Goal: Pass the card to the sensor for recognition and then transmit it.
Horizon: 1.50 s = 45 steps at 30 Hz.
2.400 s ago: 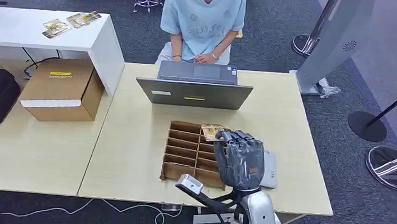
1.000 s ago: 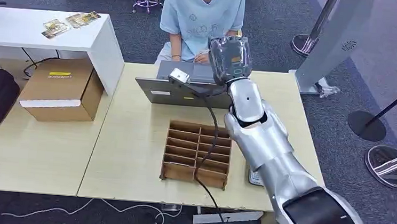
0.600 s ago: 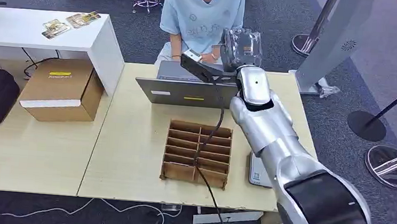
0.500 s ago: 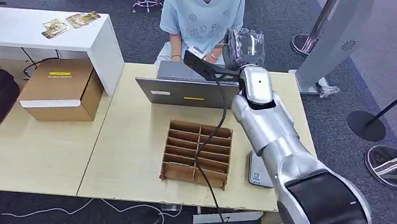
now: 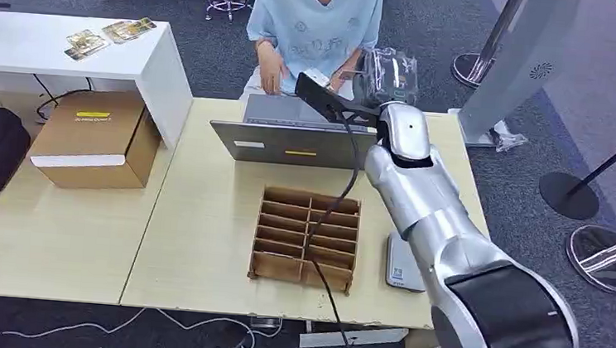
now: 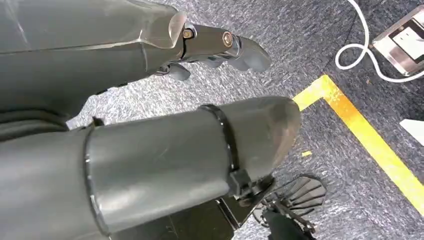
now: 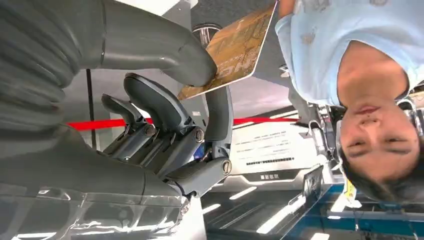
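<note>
The right robot hand (image 7: 165,125) pinches the gold-printed card (image 7: 235,50) between thumb and finger, raised beyond the open laptop (image 5: 300,144) toward the seated person (image 5: 315,25); the left robot hand (image 6: 150,100) hangs over carpet, fingers loosely extended and apart, holding nothing; on the near side of the laptop, on the worktop (image 5: 202,215), sits the cardboard divider tray (image 5: 306,239).

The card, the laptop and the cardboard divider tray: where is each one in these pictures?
card (image 7: 235,50), right wrist view, on its printed brown face.
laptop (image 5: 300,145), head view, on the back of its open lid.
cardboard divider tray (image 5: 306,239), head view, on its centre partition.
</note>
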Each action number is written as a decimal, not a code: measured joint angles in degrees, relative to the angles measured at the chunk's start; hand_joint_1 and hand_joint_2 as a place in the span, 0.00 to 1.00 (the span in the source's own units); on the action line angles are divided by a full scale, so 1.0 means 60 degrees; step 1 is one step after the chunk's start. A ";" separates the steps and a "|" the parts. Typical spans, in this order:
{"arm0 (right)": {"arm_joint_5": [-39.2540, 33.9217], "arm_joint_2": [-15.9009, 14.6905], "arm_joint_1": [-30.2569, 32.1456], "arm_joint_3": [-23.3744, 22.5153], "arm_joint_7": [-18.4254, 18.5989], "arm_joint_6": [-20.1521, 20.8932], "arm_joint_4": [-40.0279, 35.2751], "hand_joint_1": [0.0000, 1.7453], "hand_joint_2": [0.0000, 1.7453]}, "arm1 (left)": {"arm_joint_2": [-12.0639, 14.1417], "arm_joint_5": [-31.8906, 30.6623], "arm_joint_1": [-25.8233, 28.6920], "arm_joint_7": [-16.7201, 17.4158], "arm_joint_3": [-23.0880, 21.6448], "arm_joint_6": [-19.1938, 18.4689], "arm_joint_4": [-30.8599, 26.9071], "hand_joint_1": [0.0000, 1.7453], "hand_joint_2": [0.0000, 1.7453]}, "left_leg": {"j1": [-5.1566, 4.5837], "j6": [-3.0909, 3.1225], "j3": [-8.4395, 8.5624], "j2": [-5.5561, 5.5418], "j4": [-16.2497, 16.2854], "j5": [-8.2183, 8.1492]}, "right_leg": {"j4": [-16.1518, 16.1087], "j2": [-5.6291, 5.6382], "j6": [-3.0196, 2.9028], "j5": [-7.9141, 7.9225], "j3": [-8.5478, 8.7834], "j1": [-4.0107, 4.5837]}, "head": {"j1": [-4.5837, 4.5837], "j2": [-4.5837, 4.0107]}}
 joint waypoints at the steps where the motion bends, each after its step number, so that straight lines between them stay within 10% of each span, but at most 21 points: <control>1: 0.0022 0.0000 -0.0004 0.0000 0.0000 0.0000 0.0011 1.00 1.00 | 0.0000 0.0040 0.0000 0.0000 0.0000 0.0015 0.0000 0.00 0.00 | 0.0000 0.0000 0.0000 0.0000 0.0000 0.0000 | 0.0000 0.0000 0.0000 0.0000 0.0000 0.0000 | 0.0000 0.0000; 28: 0.0117 0.0051 -0.0059 0.0000 -0.0080 -0.0040 0.0171 1.00 1.00 | -0.0011 0.0925 0.0001 0.0000 0.0000 0.0331 0.0000 0.00 0.00 | 0.0000 0.0000 0.0000 0.0000 0.0000 0.0000 | 0.0000 0.0000 0.0000 0.0000 0.0000 0.0000 | 0.0000 0.0000; 29: 0.0117 0.0051 -0.0061 0.0000 -0.0091 -0.0040 0.0175 0.96 1.00 | -0.0015 0.0936 0.0001 -0.0004 0.0000 0.0331 0.0000 0.00 0.00 | 0.0000 0.0000 0.0000 0.0000 0.0000 0.0000 | 0.0001 0.0000 0.0000 0.0000 0.0000 0.0000 | 0.0000 0.0000; 30: 0.0109 0.0051 -0.0063 0.0000 -0.0106 -0.0040 0.0186 0.00 1.00 | -0.0018 0.0965 0.0001 -0.0004 0.0000 0.0331 0.0000 0.00 0.00 | 0.0000 0.0000 0.0000 0.0000 0.0000 0.0000 | 0.0000 0.0000 0.0000 0.0000 0.0000 0.0000 | -0.0004 0.0000; 45: 0.0040 0.0076 -0.0065 -0.0004 -0.0116 -0.0197 0.0240 0.00 1.00 | -0.0066 0.1435 0.0003 -0.0018 0.0004 0.0455 0.0000 0.00 0.00 | 0.0000 0.0000 0.0000 0.0000 0.0000 0.0000 | 0.0001 0.0000 0.0000 0.0000 0.0000 0.0000 | 0.0000 0.0000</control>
